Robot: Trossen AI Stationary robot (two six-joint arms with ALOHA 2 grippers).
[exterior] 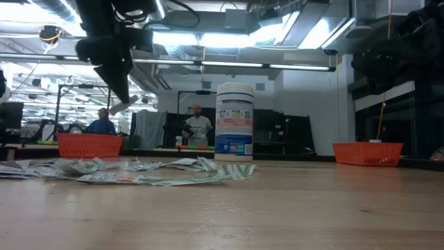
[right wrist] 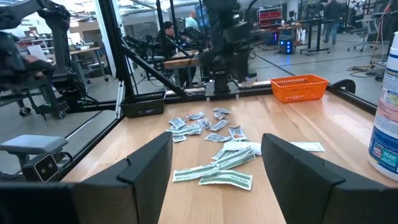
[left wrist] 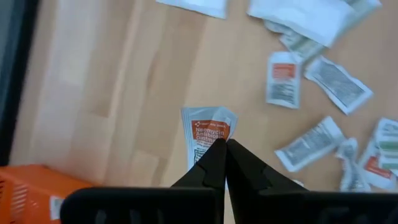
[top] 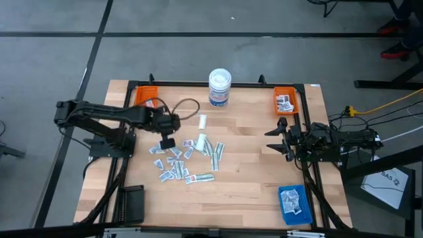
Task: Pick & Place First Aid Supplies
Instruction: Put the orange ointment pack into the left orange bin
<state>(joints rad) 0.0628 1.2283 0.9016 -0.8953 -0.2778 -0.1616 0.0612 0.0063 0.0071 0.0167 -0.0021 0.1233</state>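
**Sorting well short of finished: one packet held, most still loose on the table**

A small white paper packet with an orange band is held pinched between the closed fingers of the left gripper, lifted above the wooden table near the scattered pile. It is judged to be on its way to a tray, probably the orange mesh tray at the far left corner, though that cannot be confirmed.

A few packets have been placed in the orange mesh tray at the far right corner and several in the blue tray at the near right edge. The bulk of the flat white packets and pale greenish strips is left lying at mid-table, so most of the work is judged to remain. A white round tub with a blue label stands at the far edge.

The right gripper is parked at the right edge, its fingers spread wide and holding nothing.

The contents of the left orange tray are partly hidden by the arm and cable. Print on most packets cannot be read, and overlapping pieces prevent a count.
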